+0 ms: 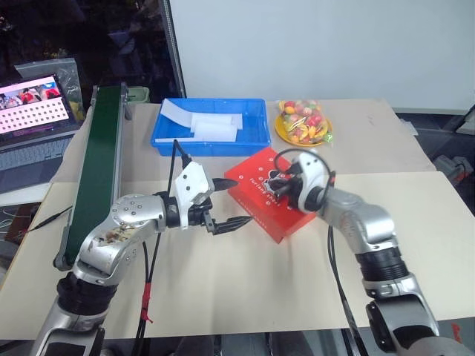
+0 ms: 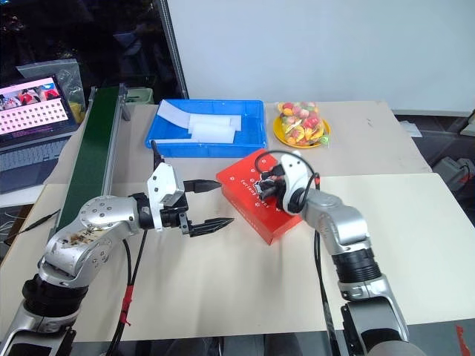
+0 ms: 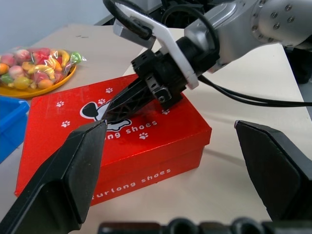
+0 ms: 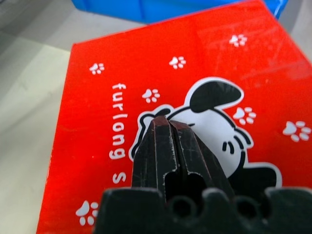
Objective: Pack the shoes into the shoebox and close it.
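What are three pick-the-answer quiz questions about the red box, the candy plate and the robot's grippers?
1. Where is the yellow plate of sweets?
A. beside the blue tray
B. on the shoebox
C. on the laptop

2. What colour is the shoebox lid?
A. green
B. red
C. white

3. How is the right gripper?
A. wide open, high above the table
B. holding a shoe
C. shut, tip on the lid

Answers:
1. A, it sits just to the right of the blue tray on the table.
2. B, red with white paw prints.
3. C, its fingers are pressed together on the closed lid, while the left gripper stands open.
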You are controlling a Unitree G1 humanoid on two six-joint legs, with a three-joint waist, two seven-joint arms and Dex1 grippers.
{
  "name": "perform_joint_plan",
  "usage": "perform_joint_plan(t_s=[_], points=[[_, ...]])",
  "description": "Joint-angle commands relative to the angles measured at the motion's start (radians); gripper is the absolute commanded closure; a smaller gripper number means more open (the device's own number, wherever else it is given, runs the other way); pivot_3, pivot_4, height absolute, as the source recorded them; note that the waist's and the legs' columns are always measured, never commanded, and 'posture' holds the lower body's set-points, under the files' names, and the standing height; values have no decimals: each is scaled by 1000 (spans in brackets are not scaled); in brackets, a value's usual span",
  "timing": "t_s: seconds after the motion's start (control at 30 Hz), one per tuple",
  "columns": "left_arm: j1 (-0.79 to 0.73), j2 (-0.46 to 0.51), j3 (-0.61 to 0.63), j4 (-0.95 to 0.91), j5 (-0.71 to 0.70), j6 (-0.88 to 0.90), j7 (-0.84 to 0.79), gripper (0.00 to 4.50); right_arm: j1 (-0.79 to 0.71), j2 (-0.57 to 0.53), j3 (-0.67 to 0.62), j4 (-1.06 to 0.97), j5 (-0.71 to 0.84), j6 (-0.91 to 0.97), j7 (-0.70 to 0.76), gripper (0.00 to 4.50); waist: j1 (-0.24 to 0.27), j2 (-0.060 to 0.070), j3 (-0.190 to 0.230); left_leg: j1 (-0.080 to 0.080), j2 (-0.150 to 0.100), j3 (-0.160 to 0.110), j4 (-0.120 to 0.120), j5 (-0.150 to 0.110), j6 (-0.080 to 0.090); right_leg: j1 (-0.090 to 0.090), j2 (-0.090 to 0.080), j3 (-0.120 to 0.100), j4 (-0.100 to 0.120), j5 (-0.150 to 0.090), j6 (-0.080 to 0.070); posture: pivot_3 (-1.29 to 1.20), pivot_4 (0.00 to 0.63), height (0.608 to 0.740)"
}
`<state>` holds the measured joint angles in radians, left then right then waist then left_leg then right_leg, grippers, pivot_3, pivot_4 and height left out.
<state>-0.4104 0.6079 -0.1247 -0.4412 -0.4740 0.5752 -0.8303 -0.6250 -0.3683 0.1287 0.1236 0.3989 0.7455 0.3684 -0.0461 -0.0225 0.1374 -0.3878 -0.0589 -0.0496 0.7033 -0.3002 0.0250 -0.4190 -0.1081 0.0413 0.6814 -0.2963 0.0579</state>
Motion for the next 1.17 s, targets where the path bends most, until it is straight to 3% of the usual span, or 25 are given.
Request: perform_joint_plan(t_s=[0.03, 0.2, 0.37, 0.53, 0.67, 0.73, 0.87, 1.17], points=[[1, 4, 23, -42, -7, 2, 13, 0, 30, 9, 32, 97, -63, 24, 13, 4478, 3, -1, -1, 2, 0, 0, 0, 0, 0, 2, 0, 0, -1, 0, 0, 0, 150, 724], [10, 5, 24, -42, -3, -3, 17, 0, 35, 21, 12, 62, -68, 38, 31, 4478, 8, -1, -1, 19, 1, -1, -3, -5, 8, 18, 1, 0, -3, 0, 0, 0, 150, 724], [28, -17, 37, -32, -10, 3, 48, 0, 51, 44, -68, -26, -25, 42, 11, 4478, 7, -1, -1, 18, 1, 0, -6, -4, 6, 16, 1, 0, -3, 0, 0, 0, 150, 724], [50, -56, 78, 0, 6, 8, 134, 0, 109, 77, -266, -278, 147, 137, -20, 4478, 10, -1, -1, 13, 1, -1, -7, -1, 1, 12, 1, 0, -3, 0, 0, 0, 150, 724], [100, -106, 146, -5, 18, 42, 270, 0, 177, 45, -556, -474, 330, 256, -124, 4478, 8, -1, -1, -3, 0, -1, -4, 0, 0, -3, 0, 0, 2, 0, 0, 0, 150, 724], [125, -138, 178, -17, 15, 56, 331, 0, 231, -22, -594, -522, 276, 259, -164, 4478, 15, -1, -1, -3, 0, -2, -5, 0, -1, -3, 0, -1, 3, 0, 0, 0, 150, 724], [162, -185, 232, -32, 16, 70, 429, 0, 333, -168, -529, -541, 53, 186, -259, 4478, 24, -1, -1, -3, -1, -1, -6, -1, 1, -3, -2, -1, 1, 0, 0, 0, 150, 724], [192, -206, 309, 19, 70, -27, 505, 0, 404, -33, -545, -650, 9, 91, -344, 4478, 13, -1, -1, 0, 1, 3, -5, 1, -1, -3, 0, 2, -1, 0, 0, 0, 150, 724]])
